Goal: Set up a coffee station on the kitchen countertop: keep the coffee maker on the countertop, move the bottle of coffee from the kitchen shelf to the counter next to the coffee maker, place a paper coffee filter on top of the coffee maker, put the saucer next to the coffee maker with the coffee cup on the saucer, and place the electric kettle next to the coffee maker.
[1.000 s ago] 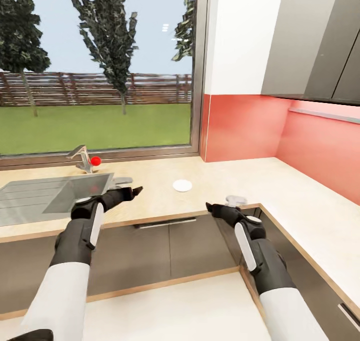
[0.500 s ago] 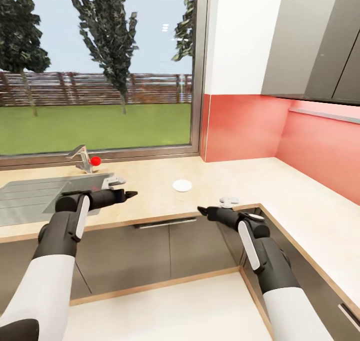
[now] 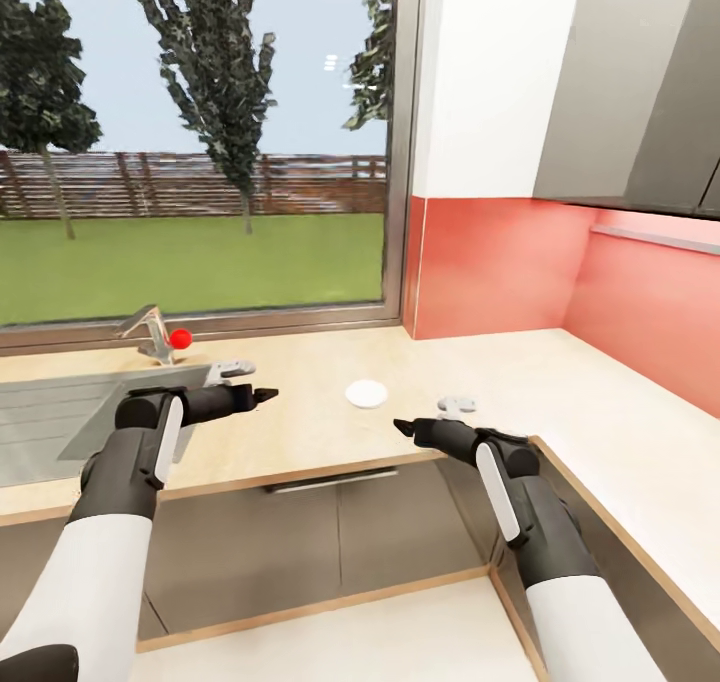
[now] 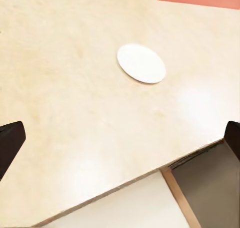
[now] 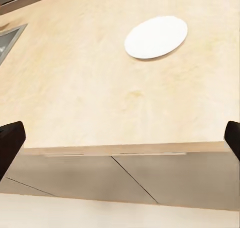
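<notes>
1. The left gripper [image 3: 262, 395] hovers above the pale wood countertop [image 3: 300, 422], beside the steel sink [image 3: 60, 412]. In the left wrist view its two dark fingertips [image 4: 10, 143] stand at opposite edges of the picture, spread wide, with nothing between them but bare counter.

2. The right gripper [image 3: 403, 427] hangs near the counter's front edge, pointed toward the left arm. The right wrist view shows its fingertips [image 5: 10, 140] likewise far apart and empty, touching nothing.

3. The saucer [image 3: 366, 393], a flat white disc, lies on the countertop between the two grippers and a little beyond them, toward the window [image 3: 200, 142]. It is well apart from both sets of fingers. The same saucer [image 4: 141, 63] sits ahead of the left fingers in the left wrist view, and the saucer [image 5: 156, 36] appears ahead of the right fingers in the right wrist view.

4. A small grey-white piece just behind the right gripper is part of the robot's right arm.

5. A faucet [image 3: 148, 330] with a red knob [image 3: 180, 338] stands at the back of the sink, under the window. Red backsplash [image 3: 500, 262] and grey wall cabinets [image 3: 630, 92] line the corner to the right.

6. Below the counter's edge, grey cabinet doors [image 3: 330, 532] face the robot.
</notes>
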You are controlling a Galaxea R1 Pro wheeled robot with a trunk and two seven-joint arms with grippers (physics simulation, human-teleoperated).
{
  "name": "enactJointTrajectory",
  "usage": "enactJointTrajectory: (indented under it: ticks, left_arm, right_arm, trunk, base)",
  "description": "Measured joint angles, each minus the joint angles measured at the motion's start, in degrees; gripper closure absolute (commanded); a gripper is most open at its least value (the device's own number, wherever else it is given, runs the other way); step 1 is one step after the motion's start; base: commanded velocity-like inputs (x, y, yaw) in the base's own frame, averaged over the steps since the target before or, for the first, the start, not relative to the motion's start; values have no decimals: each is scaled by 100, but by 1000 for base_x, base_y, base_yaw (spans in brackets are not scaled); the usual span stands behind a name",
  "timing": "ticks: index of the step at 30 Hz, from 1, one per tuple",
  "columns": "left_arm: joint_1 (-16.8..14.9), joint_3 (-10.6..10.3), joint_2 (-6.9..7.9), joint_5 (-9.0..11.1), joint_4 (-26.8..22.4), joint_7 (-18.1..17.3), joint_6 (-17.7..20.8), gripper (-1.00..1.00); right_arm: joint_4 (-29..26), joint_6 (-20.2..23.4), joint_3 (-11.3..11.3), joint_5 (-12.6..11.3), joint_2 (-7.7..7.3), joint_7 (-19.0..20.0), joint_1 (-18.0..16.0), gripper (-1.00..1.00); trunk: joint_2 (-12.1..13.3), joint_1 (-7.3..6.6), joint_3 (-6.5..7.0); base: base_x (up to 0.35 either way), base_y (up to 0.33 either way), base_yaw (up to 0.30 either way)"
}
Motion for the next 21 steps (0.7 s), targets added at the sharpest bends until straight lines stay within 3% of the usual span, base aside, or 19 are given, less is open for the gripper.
enactJointTrajectory:
  ticks: [10,21]
  left_arm:
    - [31,5,-1,4,70,-9,-16,-100]
    - [49,5,-1,8,90,-16,-102,-100]
  right_arm:
    - [-6,0,22,5,8,0,0,-100]
    - [0,1,19,4,10,1,0,-100]
  trunk:
    - [0,0,7]
    - [0,0,11]
  base:
    - [310,150,0]
    - [330,-11,47]
